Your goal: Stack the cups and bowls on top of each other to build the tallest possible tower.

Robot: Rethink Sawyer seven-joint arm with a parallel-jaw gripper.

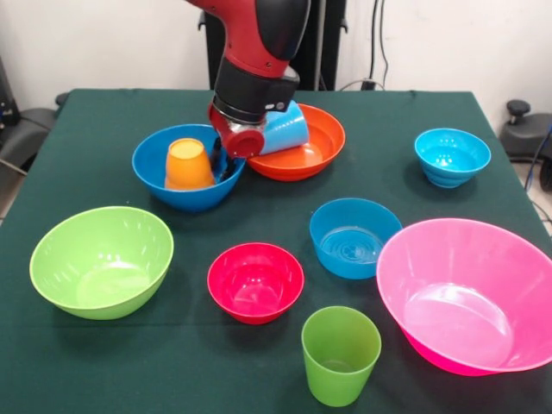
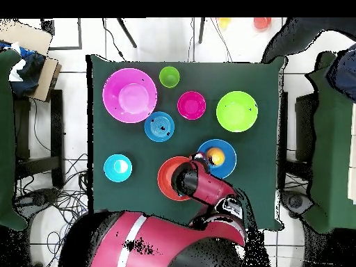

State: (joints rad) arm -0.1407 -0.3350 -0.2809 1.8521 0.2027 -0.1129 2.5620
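So the orange cup (image 1: 188,163) sits upside down inside the big blue bowl (image 1: 153,164) near the bench's far edge, probably as a tower base. Jaws (image 1: 226,164) hover just beside it; they're spread wide. Everything's glossy, smooth plastic, tapered or round.

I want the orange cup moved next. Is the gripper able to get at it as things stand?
Probably yes: the orange cup stands upside down in the blue bowl, uncovered, and the gripper is already down in that bowl beside it.
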